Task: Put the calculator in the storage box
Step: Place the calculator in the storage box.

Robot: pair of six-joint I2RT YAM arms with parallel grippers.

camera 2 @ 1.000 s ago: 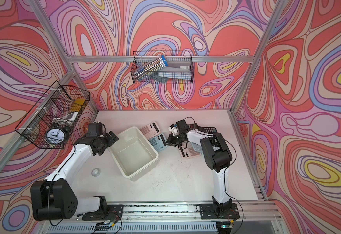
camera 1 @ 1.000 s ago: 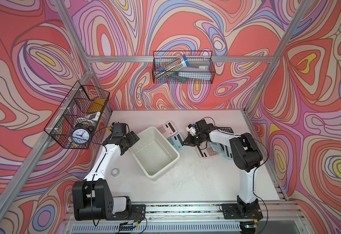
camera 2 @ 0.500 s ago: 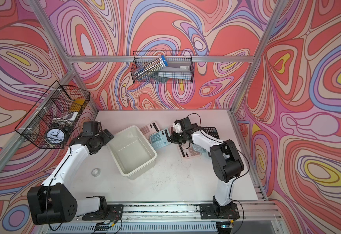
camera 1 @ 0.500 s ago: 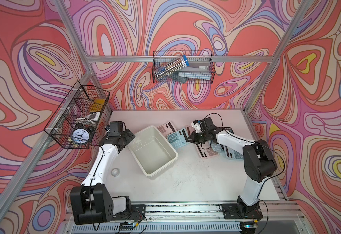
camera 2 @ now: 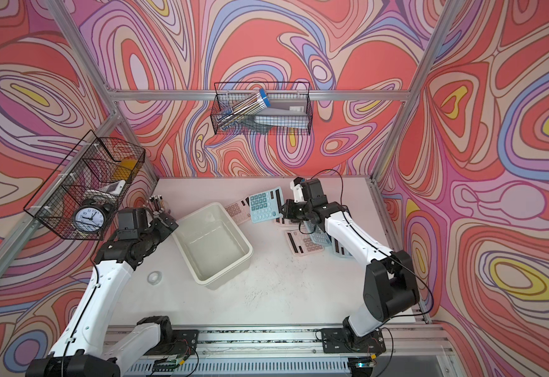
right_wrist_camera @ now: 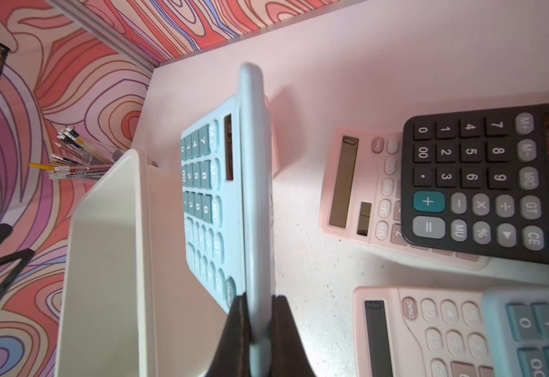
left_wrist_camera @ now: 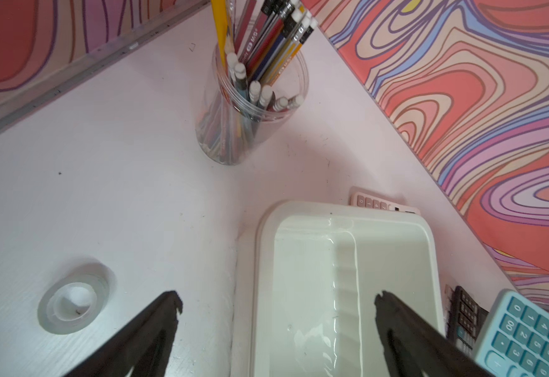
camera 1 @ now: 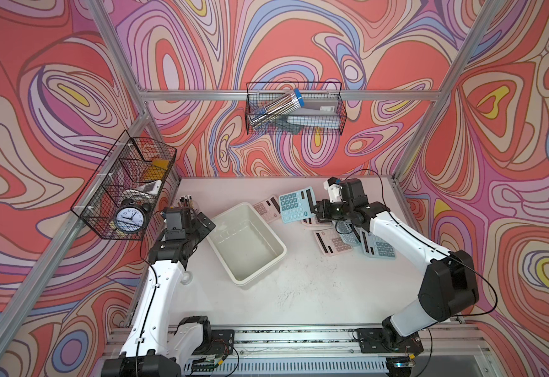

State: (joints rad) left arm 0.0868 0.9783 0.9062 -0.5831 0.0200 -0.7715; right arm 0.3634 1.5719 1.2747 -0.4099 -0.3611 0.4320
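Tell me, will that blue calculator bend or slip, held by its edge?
Probably stiff: the blue calculator sticks straight out from the right arm's fingers without sagging. Likely light, since one narrow edge pinch holds it. Its smooth plastic could slip or pivot in so small a grip.

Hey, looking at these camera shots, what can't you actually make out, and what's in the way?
The black calculator: cut off by the right wrist picture's edge, and mostly under the right arm in both top views.
The blue calculator, clamped in the right gripper: edge-on in the right wrist view, so its display is unreadable.
The pencil cup: partly behind the left arm in a top view.
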